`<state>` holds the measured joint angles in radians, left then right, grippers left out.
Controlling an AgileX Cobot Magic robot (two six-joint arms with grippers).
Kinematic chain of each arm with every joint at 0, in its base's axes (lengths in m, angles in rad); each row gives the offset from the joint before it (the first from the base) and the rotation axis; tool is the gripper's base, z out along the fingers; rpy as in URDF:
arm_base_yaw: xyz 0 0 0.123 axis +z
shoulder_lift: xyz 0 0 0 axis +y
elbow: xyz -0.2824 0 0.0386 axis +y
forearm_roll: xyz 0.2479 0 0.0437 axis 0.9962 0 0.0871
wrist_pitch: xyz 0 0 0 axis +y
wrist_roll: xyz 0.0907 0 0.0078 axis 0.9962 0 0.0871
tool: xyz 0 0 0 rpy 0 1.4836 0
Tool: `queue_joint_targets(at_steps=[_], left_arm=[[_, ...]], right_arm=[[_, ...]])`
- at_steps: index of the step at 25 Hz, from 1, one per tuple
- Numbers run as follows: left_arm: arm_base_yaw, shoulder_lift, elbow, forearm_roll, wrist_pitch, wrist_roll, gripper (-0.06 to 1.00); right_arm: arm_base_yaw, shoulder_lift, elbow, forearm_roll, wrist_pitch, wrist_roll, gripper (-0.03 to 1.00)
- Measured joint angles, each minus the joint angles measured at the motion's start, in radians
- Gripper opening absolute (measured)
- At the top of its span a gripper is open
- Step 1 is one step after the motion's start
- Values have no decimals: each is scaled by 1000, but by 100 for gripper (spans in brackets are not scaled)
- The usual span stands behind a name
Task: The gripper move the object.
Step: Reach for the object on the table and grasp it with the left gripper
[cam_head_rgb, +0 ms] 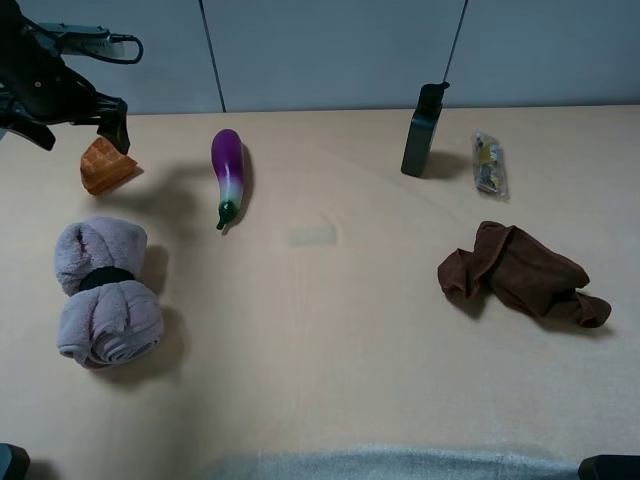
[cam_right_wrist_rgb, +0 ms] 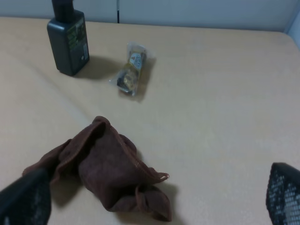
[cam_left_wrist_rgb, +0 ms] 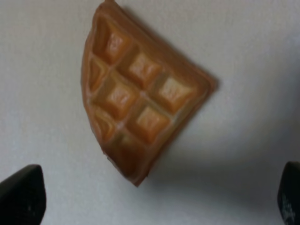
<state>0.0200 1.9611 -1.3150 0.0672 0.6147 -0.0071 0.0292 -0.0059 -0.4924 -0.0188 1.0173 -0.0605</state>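
Observation:
An orange-brown waffle wedge (cam_head_rgb: 106, 166) lies flat on the tan table at the far left. My left gripper (cam_head_rgb: 80, 130) hovers just above and behind it, open and empty. In the left wrist view the waffle (cam_left_wrist_rgb: 138, 96) fills the middle, and the gripper (cam_left_wrist_rgb: 154, 201) stands wide apart with one fingertip (cam_left_wrist_rgb: 22, 197) at each lower corner, not touching it. My right gripper (cam_right_wrist_rgb: 154, 201) is open and empty, high over the table near a crumpled brown cloth (cam_right_wrist_rgb: 108, 173), which also shows in the exterior high view (cam_head_rgb: 522, 274).
A purple eggplant (cam_head_rgb: 229, 176) lies right of the waffle. A rolled grey towel (cam_head_rgb: 105, 292) lies in front of it. A dark bottle (cam_head_rgb: 423, 132) and a small wrapped packet (cam_head_rgb: 489, 164) stand at the back right.

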Motion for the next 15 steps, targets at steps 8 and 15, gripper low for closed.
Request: queue_joint_targets(at_steps=[8, 15], left_arm=[[0, 70, -60, 23, -6, -44, 99], [0, 124, -106, 46, 13, -92, 99]], right_arm=[[0, 0, 0, 0, 0, 0, 69], [0, 0, 0, 0, 0, 0, 69]])
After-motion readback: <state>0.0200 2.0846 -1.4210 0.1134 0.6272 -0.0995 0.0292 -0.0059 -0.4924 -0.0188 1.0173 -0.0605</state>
